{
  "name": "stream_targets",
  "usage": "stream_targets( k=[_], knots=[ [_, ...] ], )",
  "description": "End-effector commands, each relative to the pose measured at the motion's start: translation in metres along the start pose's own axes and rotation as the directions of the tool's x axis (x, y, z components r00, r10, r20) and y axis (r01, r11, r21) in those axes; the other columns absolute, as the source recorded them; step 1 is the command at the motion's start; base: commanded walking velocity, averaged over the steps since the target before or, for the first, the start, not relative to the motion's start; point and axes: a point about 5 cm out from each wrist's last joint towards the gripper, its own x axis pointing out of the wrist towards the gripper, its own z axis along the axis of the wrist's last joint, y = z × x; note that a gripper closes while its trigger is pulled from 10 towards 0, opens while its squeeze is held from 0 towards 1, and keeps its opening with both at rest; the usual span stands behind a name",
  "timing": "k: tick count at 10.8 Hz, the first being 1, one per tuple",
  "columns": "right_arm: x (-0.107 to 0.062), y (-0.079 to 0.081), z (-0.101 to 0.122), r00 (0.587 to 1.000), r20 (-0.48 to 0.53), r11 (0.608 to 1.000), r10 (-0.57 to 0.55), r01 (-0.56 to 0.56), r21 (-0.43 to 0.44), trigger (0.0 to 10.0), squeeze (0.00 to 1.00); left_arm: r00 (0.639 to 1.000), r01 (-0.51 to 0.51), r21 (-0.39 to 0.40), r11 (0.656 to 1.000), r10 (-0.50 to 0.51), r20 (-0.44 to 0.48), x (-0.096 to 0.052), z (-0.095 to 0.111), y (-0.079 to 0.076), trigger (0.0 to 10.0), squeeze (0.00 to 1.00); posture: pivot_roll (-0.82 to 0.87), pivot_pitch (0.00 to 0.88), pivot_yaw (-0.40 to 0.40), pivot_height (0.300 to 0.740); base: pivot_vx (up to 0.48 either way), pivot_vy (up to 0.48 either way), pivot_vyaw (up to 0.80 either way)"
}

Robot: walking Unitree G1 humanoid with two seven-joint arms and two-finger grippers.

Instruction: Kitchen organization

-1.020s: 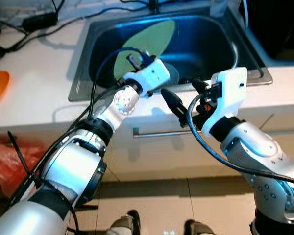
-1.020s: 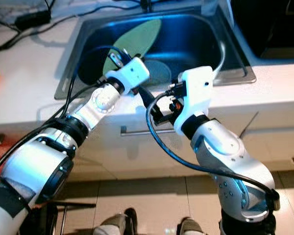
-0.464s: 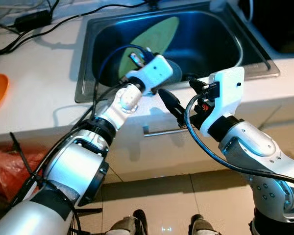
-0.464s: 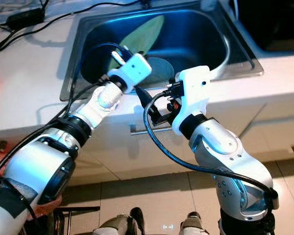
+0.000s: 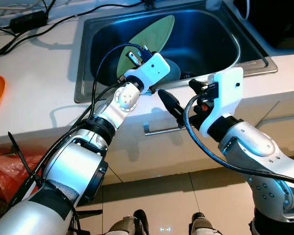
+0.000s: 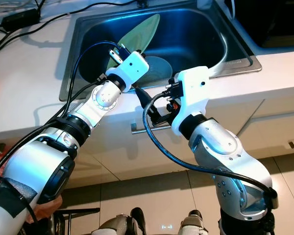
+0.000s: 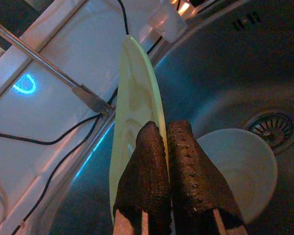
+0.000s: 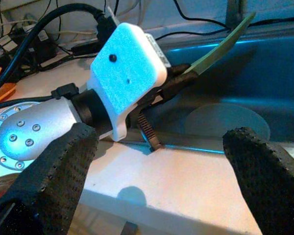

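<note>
The left gripper point(image 7: 159, 161), fingers pinched on the rim of the green plate point(image 5: 149, 41), has tipped it higher in the sink point(image 5: 85, 58), so lifting out looks underway; the right gripper point(image 8: 157, 161) waits wide open, empty.

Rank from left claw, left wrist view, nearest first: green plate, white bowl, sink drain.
1. Pale green round plate: pinched on its rim by the left claw.
2. White round bowl: on the sink floor beside the claw.
3. Metal sink drain: beyond the bowl.
</note>
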Motion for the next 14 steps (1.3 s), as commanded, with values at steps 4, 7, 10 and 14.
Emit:
stream_targets(
  k=[4,7,10,14],
  knots=[
    [0.006,-0.001,0.000,1.000,-0.001,1.000,-0.004,0.004,-0.017,10.0,0.00,0.990,-0.052,-0.041,0.998,0.046,-0.134,-0.015,-0.032,0.007,0.0,0.00,-0.14,0.182,0.109,0.740,0.197,0.136,0.00],
    [0.012,-0.004,0.000,1.000,-0.010,1.000,0.011,-0.012,-0.028,10.0,0.00,0.980,-0.142,-0.097,0.985,0.126,-0.151,-0.024,-0.044,0.016,0.0,0.00,-0.14,0.150,0.077,0.740,0.000,0.000,0.00],
    [0.017,-0.003,0.000,0.999,-0.011,0.999,0.030,-0.031,-0.037,10.0,0.00,0.969,-0.192,-0.128,0.973,0.168,-0.182,-0.031,-0.054,0.018,0.0,0.00,-0.15,0.112,0.055,0.740,0.000,0.000,0.00],
    [0.021,-0.002,0.001,1.000,0.010,0.999,0.029,-0.028,-0.045,10.0,0.00,0.971,-0.191,-0.138,0.972,0.167,-0.171,-0.026,-0.047,0.024,0.0,0.00,-0.14,0.083,0.085,0.740,0.405,0.000,0.00]
  ],
)
